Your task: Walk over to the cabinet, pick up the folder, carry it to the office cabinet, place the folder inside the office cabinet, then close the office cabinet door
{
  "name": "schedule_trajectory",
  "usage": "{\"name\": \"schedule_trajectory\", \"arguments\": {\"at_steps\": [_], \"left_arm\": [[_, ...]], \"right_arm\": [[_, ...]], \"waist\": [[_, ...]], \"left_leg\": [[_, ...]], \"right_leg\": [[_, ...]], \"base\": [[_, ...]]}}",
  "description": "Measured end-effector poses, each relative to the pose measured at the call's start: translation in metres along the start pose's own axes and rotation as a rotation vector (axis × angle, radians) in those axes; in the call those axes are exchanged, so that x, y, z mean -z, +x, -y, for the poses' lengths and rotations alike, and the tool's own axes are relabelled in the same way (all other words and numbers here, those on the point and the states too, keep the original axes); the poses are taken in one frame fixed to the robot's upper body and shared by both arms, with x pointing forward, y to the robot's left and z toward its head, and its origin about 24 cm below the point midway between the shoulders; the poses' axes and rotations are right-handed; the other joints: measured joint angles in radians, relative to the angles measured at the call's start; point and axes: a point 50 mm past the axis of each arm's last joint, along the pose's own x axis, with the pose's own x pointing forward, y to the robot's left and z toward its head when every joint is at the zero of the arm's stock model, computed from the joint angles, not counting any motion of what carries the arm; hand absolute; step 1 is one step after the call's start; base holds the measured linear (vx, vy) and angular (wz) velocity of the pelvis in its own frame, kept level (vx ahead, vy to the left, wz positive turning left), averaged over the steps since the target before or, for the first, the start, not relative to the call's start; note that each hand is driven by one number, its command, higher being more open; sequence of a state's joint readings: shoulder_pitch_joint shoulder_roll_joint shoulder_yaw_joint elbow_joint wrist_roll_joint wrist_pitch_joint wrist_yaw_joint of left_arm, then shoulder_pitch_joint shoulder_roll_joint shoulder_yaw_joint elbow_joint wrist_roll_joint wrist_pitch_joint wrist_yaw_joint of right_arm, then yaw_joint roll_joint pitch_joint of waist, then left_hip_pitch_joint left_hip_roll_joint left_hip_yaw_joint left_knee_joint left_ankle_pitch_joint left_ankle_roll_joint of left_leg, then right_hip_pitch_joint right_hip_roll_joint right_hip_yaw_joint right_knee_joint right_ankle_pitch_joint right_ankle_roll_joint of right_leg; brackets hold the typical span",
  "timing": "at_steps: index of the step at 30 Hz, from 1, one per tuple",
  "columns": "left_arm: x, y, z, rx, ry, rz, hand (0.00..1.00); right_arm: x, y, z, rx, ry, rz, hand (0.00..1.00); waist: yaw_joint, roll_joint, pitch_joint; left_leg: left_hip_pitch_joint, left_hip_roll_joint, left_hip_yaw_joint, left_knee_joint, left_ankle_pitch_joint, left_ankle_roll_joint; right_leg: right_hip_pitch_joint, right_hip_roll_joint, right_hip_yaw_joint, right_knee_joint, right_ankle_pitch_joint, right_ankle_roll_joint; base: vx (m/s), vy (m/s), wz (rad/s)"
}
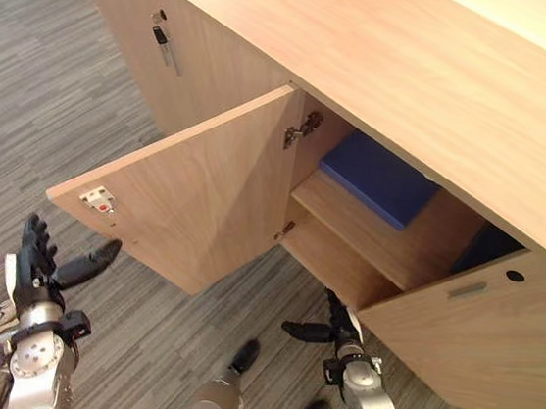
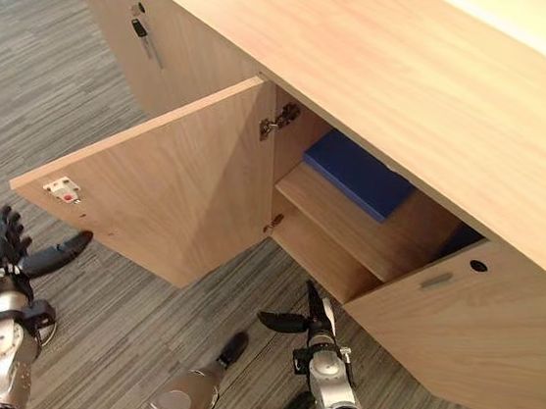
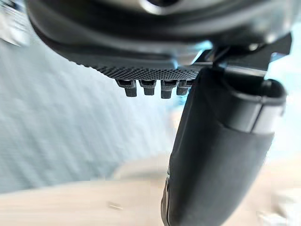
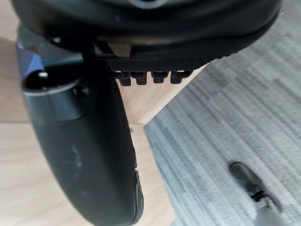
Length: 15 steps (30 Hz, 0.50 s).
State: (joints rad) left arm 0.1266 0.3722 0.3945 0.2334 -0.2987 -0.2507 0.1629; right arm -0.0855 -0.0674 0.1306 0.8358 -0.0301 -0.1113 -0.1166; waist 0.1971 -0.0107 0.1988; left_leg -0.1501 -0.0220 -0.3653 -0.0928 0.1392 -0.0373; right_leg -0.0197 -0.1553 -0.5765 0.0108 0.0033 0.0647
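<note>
1. Inside the open office cabinet [image 1: 387,69], on its upper shelf [image 1: 369,230], a blue folder [image 1: 380,177] is seen lying flat, set towards the back just under the wooden top. It is held by neither hand.
2. A darker blue shape [image 1: 485,247] is glimpsed further right on the same shelf, partly hidden by the right door [image 1: 476,331]; what it is cannot be told.
3. The left door [image 1: 205,197] is shown standing wide open, its inner face turned to the camera, with a metal hinge [image 1: 303,129] at its top corner and a small white catch plate [image 1: 98,200] near its free edge. The right door is seen closed, with a flat handle [image 1: 468,289] on its outer face.
4. The left hand [image 1: 40,257] is pictured low at the left, just below the free corner of the left door, with fingers straight and upright and the thumb stretched towards the door; nothing is held. Whether the thumb touches the door cannot be made out.
5. The right hand [image 1: 338,330] is shown just beside the lower corner of the right door, fingers straight, thumb spread out to the side, and empty.
6. A key [image 1: 160,34] is seen hanging in the lock of the neighbouring closed door, and grey striped carpet [image 1: 37,109] is spread across the floor in front.
</note>
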Motion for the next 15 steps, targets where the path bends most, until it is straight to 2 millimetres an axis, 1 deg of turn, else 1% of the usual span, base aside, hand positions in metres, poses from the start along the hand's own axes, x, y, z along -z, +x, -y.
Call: {"name": "schedule_trajectory", "arguments": {"at_steps": [3,4,6,8,10,12,13,14,15], "left_arm": [[-0.014,0.009,0.005,0.05,0.012,0.059,1.0],[-0.014,0.01,0.006,0.038,-0.01,0.058,1.0],[-0.014,0.009,0.006,0.043,-0.009,0.055,1.0],[-0.013,0.005,0.006,0.053,-0.004,0.052,1.0],[-0.008,-0.002,0.003,0.05,0.002,0.036,1.0],[-0.003,-0.016,0.003,0.043,-0.018,0.017,1.0],[0.001,-0.027,0.006,0.043,-0.043,0.003,1.0],[0.006,-0.041,0.009,0.047,-0.068,-0.014,1.0],[0.008,-0.049,0.011,0.05,-0.08,-0.023,1.0]], "right_arm": [[0.014,-0.006,0.004,0.008,0.014,-0.04,1.0],[0.017,-0.008,0.005,0.012,0.016,-0.048,1.0],[0.032,-0.014,0.012,0.038,0.035,-0.089,1.0],[0.039,-0.018,0.015,0.049,0.044,-0.111,1.0],[0.044,-0.021,0.016,0.052,0.055,-0.127,1.0],[0.046,-0.022,0.017,0.059,0.062,-0.137,1.0],[0.05,-0.023,0.018,0.066,0.073,-0.149,1.0],[0.055,-0.025,0.019,0.072,0.084,-0.166,1.0],[0.057,-0.026,0.019,0.076,0.091,-0.173,1.0]], "waist": [[-0.026,-0.01,-0.004],[-0.029,-0.01,-0.004],[-0.03,-0.016,-0.006],[-0.03,-0.023,-0.01],[-0.029,-0.029,-0.012],[-0.029,-0.032,-0.014],[-0.029,-0.034,-0.017],[-0.029,-0.039,-0.021],[-0.029,-0.04,-0.023]], "left_leg": [[0.007,0.009,0.018,0.0,-0.001,-0.002],[0.008,0.011,0.02,0.0,-0.002,-0.003],[0.013,0.018,0.024,0.0,-0.004,-0.005],[0.016,0.023,0.031,0.0,-0.005,-0.006],[0.026,0.03,0.056,-0.001,-0.007,-0.009],[0.037,0.035,0.078,-0.001,-0.01,-0.009],[0.04,0.037,0.087,-0.001,-0.013,-0.012],[0.039,0.04,0.102,-0.001,-0.016,-0.012],[0.039,0.041,0.111,-0.001,-0.017,-0.012]], "right_leg": [[0.0,0.007,0.014,0.0,-0.001,-0.002],[-0.001,0.009,0.017,0.0,0.0,0.0],[-0.001,0.015,0.021,0.002,0.001,0.001],[-0.001,0.019,0.03,0.004,0.001,0.0],[-0.001,0.022,0.053,0.009,0.002,-0.003],[-0.002,0.025,0.078,0.01,0.001,-0.009],[-0.003,0.027,0.09,0.009,-0.001,-0.015],[-0.012,0.031,0.115,0.009,-0.003,-0.012],[-0.016,0.033,0.13,0.009,-0.006,-0.008]], "base": [[0.03,-0.029,-0.14],[0.02,-0.02,-0.1],[0.01,-0.022,-0.05],[-0.02,-0.018,-0.11],[-0.05,-0.005,-0.3],[-0.07,0.008,-0.3],[-0.1,0.012,-0.24],[-0.08,0.01,-0.25],[-0.07,0.012,-0.29]]}}
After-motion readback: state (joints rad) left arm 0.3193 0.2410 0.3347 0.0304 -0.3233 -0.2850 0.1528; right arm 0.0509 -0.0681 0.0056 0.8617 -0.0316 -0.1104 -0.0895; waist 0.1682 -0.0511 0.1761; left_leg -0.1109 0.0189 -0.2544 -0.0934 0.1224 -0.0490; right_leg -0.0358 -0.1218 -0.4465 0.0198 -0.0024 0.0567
